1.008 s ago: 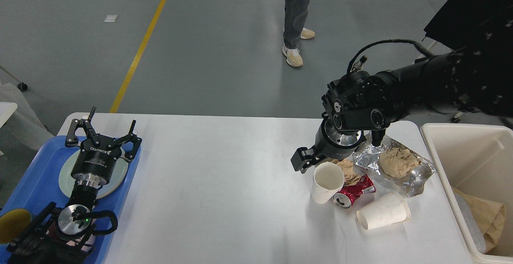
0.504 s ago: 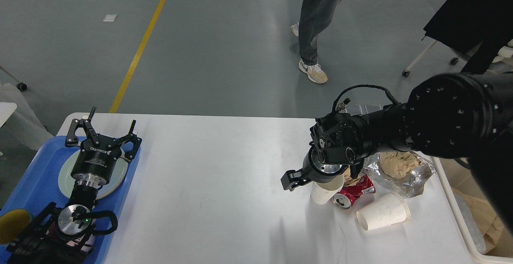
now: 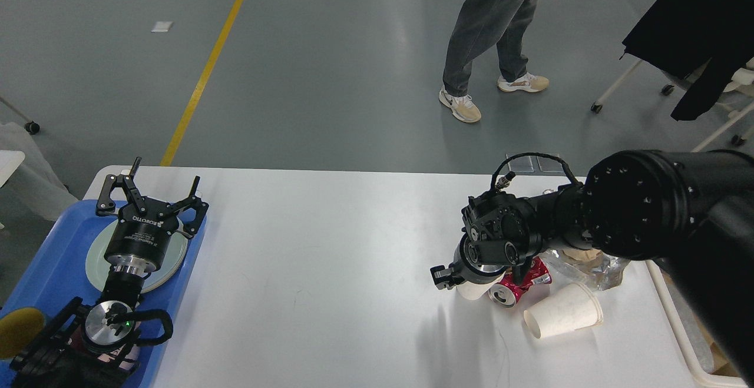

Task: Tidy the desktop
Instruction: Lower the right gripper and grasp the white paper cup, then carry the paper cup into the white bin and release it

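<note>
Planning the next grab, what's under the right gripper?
An upright paper cup, mostly covered by the right gripper, beside a crushed red can. Its inside is hidden.

Table (image 3: 330,246): plain white, matte. Tray (image 3: 53,264) at left: blue. Plate (image 3: 171,258) in tray: pale grey-green. Left pincer (image 3: 154,191): black, white lettering on body, silver wrist ring. Right pincer (image 3: 471,273): black with silver ring. Cup (image 3: 562,311) lying on its side: white, no print. Second cup (image 3: 474,289) under right pincer: white. Can (image 3: 515,288): red with white markings, silver end. Foil (image 3: 595,267): silver; paper (image 3: 580,254) on it: tan. Floor (image 3: 330,64): grey-green, one yellow line (image 3: 209,67). Bin (image 3: 677,347) rim at right: cream.
</note>
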### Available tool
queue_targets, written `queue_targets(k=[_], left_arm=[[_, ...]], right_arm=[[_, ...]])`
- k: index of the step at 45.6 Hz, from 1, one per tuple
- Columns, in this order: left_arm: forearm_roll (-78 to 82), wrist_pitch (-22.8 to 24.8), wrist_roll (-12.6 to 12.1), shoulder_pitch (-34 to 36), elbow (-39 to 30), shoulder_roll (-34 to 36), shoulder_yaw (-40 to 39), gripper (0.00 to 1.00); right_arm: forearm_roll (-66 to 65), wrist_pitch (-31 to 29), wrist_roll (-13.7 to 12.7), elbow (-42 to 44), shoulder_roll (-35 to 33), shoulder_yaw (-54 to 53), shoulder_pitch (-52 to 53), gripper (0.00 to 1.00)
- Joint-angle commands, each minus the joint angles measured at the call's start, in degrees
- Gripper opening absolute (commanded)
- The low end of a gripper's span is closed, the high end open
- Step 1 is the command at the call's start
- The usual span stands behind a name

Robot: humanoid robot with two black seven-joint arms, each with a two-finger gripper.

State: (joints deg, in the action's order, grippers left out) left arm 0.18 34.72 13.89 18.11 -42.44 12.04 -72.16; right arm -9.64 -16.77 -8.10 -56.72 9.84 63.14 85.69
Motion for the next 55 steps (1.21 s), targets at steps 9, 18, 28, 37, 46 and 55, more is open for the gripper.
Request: queue_targets(k=[9,18,28,37,46,55], left_arm=[[0.0,0.0,0.0,0.0,0.1,0.0,0.0,0.97],[0.0,0.0,0.0,0.0,0.0,0.0,0.0,0.97],[0.0,0.0,0.0,0.0,0.0,-0.1,0.0,0.97],[0.0,0.0,0.0,0.0,0.0,0.0,0.0,0.97],[0.0,0.0,0.0,0.0,0.0,0.0,0.0,0.97],[0.0,0.0,0.0,0.0,0.1,0.0,0.0,0.97]], right_arm=[[0.8,0.3,-0.2,-0.6,0.0,-0.2,-0.6,0.0],[0.9,0.0,-0.2,-2.2,0.0,-0.4,0.7,0.0],[1.4,-2.3,-0.3,-5.1,-0.4,-0.5,4.5,0.0],[5.6,-3.9,-0.2,-9.5,-1.8,-0.4,9.7,0.0],[8.5,-7.9,-0.2,-15.6,-6.1,-0.4,17.6,0.0],[10.7,-12.7,0.0,-25.2,-13.7,0.4,30.0,0.0]])
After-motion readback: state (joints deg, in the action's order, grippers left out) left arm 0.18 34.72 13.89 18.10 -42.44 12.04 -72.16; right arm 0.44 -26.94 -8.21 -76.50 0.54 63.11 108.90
